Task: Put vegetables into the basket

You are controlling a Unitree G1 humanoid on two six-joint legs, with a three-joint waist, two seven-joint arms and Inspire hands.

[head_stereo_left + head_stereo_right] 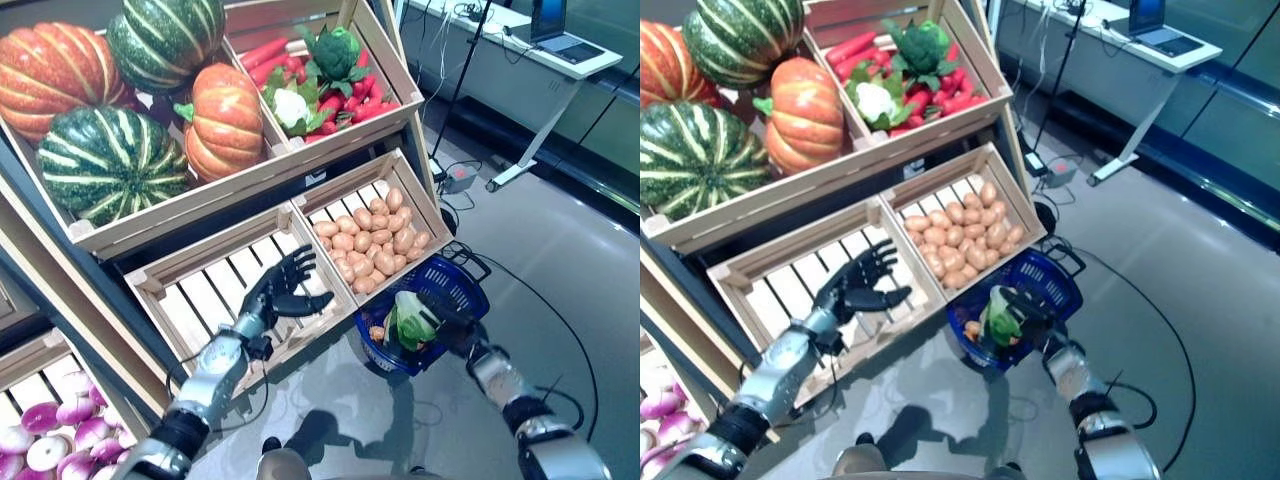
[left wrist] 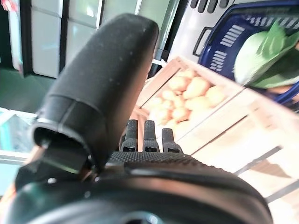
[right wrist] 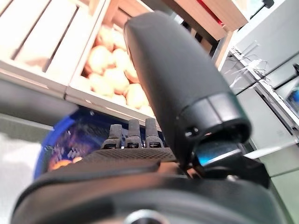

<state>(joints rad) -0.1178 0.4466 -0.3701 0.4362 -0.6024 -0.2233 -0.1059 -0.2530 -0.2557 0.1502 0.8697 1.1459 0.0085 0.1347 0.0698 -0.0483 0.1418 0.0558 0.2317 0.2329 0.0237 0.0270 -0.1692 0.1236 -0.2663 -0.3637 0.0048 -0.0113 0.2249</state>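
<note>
Cabbage in the blue basket beside the shelf

The right hand (image 1: 452,322) is open beside a green and white cabbage (image 1: 412,320) inside the blue basket (image 1: 462,283), which sits on the floor just below the potato crate (image 1: 375,238) at the shelf's lower right corner; a small orange vegetable (image 1: 377,333) lies in the basket too. The left hand (image 1: 281,290) hovers with fingers spread and released over the bare slatted crate (image 1: 215,290) next to the potatoes
</note>
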